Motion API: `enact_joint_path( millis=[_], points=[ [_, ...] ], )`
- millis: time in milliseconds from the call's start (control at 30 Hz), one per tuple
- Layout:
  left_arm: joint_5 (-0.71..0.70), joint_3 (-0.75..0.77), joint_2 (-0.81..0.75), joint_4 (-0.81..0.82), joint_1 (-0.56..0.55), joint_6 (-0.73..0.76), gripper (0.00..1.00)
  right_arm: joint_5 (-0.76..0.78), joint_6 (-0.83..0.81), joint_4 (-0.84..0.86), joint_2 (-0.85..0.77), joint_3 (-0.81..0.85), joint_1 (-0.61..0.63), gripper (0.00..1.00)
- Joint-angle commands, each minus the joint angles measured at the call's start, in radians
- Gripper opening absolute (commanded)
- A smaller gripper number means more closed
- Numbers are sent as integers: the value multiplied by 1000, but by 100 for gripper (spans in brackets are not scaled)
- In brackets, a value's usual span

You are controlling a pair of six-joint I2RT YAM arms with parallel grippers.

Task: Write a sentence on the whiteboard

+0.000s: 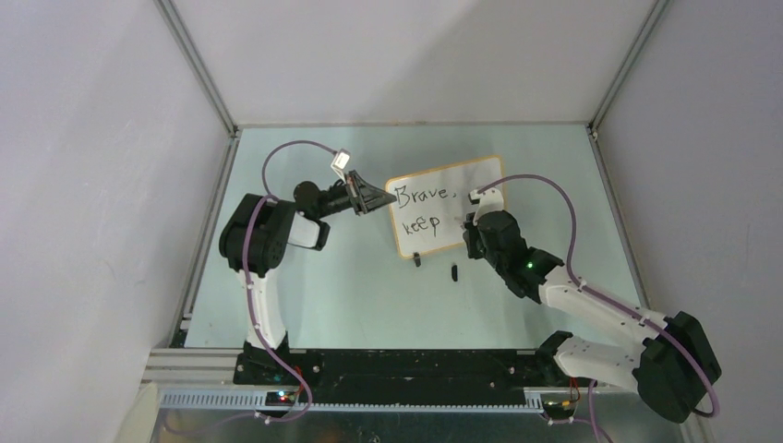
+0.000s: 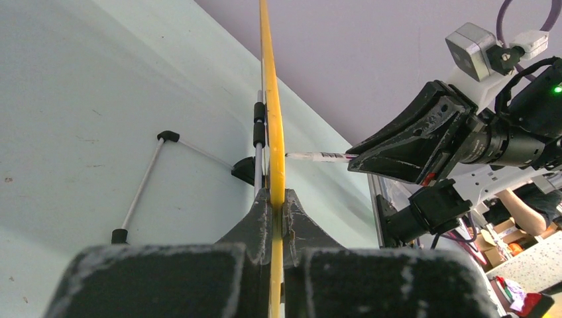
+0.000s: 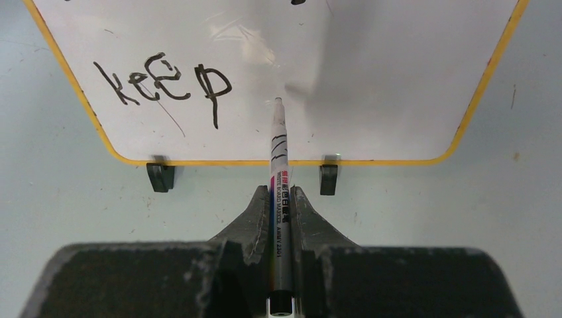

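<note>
Whiteboard (image 1: 466, 198), edge in left gripper (image 1: 386, 199), marker (image 3: 278, 165) near

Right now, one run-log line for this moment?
left jaws: shut on whiteboard edge | right jaws: shut on marker, tip right of keep | sentence: Brave, keep

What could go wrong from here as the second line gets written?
The left gripper pinches only one edge of the whiteboard, so pressure from the marker might swing or tip it on its clip feet. The right gripper holds the marker by its rear half, so the tip could skew and spoil strokes beside "keep".
</note>
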Motion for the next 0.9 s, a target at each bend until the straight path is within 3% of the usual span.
enact_joint_path(
  millis=[0,867],
  points=[
    [68,-13,-10,49,17,-4,0,-28,15,-2,-25,48,-9,0],
    [93,-26,-19,48,31,-3,0,-82,12,-23,64,119,-41,0]
  ],
)
